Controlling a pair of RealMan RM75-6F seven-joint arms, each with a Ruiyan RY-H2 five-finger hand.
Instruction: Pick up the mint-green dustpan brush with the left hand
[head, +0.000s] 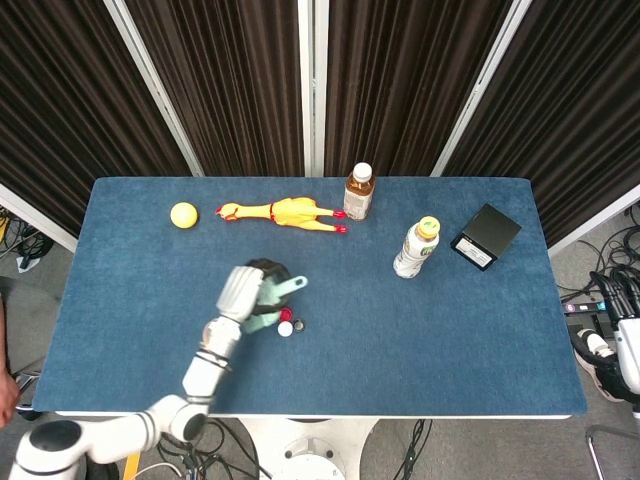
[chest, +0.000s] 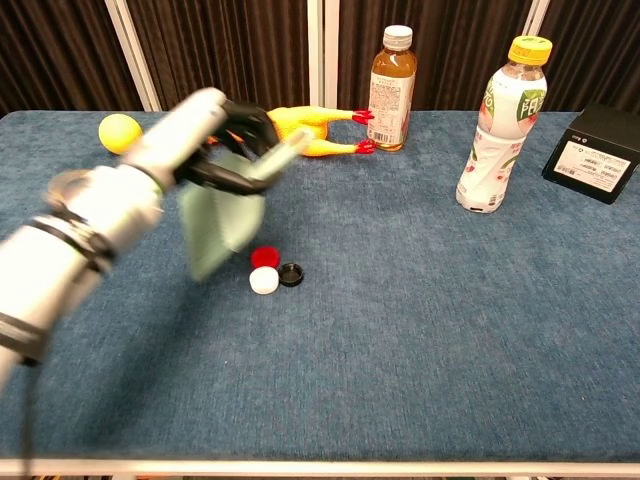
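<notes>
My left hand (head: 245, 291) (chest: 195, 135) grips the mint-green dustpan brush (chest: 222, 215) (head: 277, 297) by its handle and holds it lifted above the blue table (head: 450, 330), bristles hanging down. The brush and hand are motion-blurred in the chest view. Beneath the brush lie a red cap (chest: 265, 256), a white cap (chest: 264, 281) and a black cap (chest: 291, 274). My right hand (head: 622, 330) shows only at the far right edge of the head view, off the table; I cannot tell how its fingers stand.
A yellow rubber chicken (head: 283, 212), a yellow ball (head: 184, 214) and a brown tea bottle (head: 359, 192) line the back of the table. A white bottle with a yellow cap (head: 416, 248) and a black box (head: 486, 237) stand at the right.
</notes>
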